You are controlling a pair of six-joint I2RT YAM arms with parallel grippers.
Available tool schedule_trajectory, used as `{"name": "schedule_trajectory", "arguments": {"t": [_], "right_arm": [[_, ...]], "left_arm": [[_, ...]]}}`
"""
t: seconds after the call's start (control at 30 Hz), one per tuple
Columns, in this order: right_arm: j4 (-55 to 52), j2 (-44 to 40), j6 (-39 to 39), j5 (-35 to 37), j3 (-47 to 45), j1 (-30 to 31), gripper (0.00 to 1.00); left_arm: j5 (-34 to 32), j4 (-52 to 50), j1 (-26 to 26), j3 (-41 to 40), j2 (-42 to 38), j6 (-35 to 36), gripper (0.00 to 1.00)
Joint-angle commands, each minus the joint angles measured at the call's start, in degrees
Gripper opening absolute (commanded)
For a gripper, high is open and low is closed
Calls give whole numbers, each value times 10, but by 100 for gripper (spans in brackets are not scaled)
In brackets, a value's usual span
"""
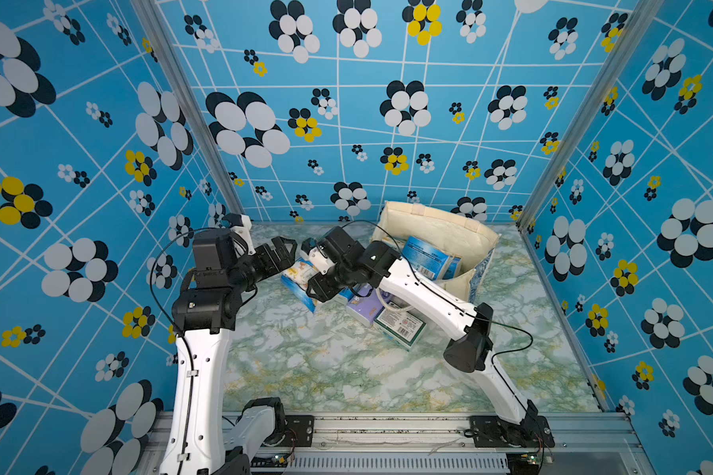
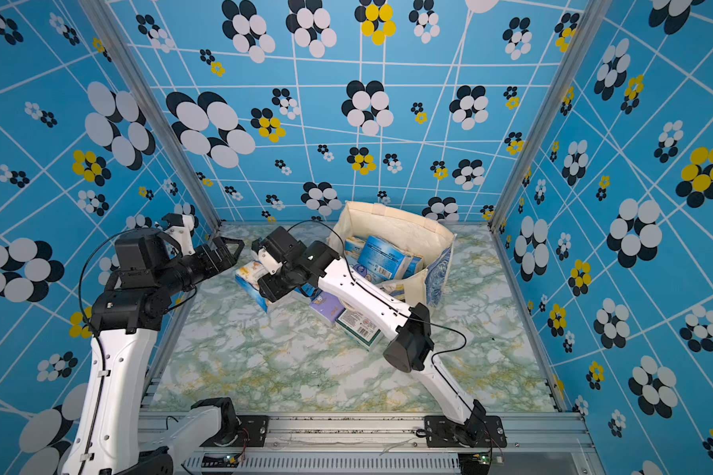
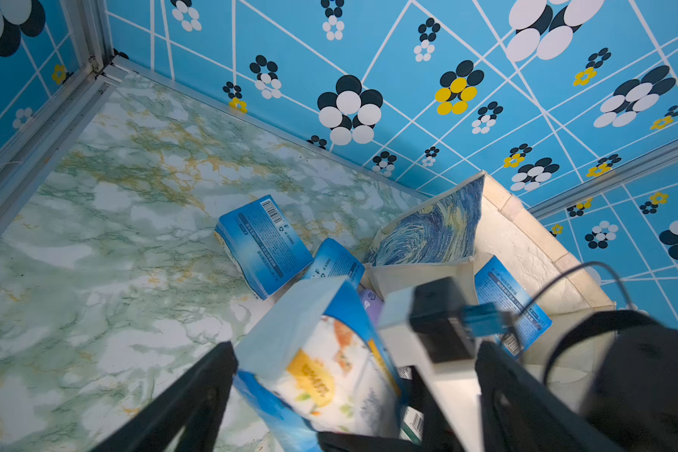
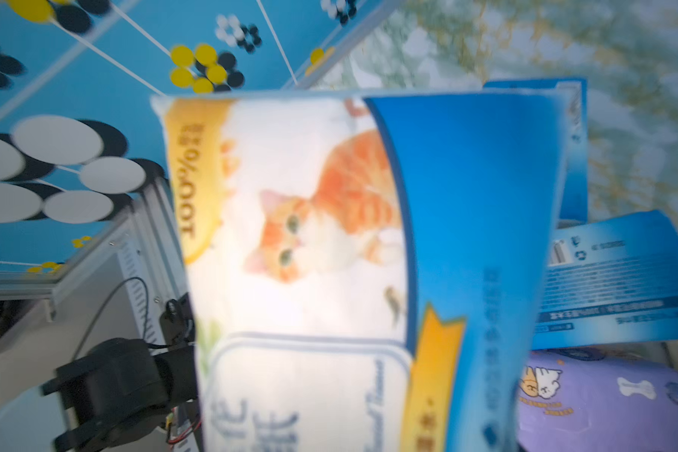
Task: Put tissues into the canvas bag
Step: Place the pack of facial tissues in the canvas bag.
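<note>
Tissues point(image 1: 427, 255): a few blue packs already lodged in the canvas bag point(image 1: 441, 230) at the back; several left beside it. Left gripper point(image 1: 285, 251) held wide open, empty. Right gripper point(image 1: 317, 290) set at cat-print pack point(image 1: 301, 271); grip cannot be told.

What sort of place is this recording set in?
Probably a lab test booth: flower-print walls on metal posts, a marble-print tabletop, and two robot arms bolted to a rail at its front edge.

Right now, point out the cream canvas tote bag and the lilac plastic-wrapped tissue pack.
cream canvas tote bag point(image 1: 441, 228), a top view, far inner wall.
lilac plastic-wrapped tissue pack point(image 4: 603, 399), right wrist view, printed face.
</note>
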Motion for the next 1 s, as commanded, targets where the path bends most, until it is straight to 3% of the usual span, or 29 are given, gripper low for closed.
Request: {"name": "schedule_trajectory", "arguments": {"t": [0.0,0.23,0.4,0.57,0.67,0.83,0.97], "right_arm": [[8,-66,-8,-20,10,-29,48],[-22,-170,-38,34,9,-82,50],[-54,-224,-60,154,-15,-113,51],[-70,-266,-51,226,-57,-154,52],[-102,-263,-41,271,-59,-174,52],[-170,-237,-32,289,-45,-182,53],[-254,-186,-52,318,29,-183,54]], "left_arm": [[-1,-14,8,22,-1,14,99],[21,-4,-11,47,28,6,99],[-53,-12,-110,87,68,37,99],[-104,-32,-199,154,142,75,99],[-115,-32,-229,186,186,86,92],[-132,-9,-278,226,260,105,92],[-142,2,-301,273,324,132,86]]}}
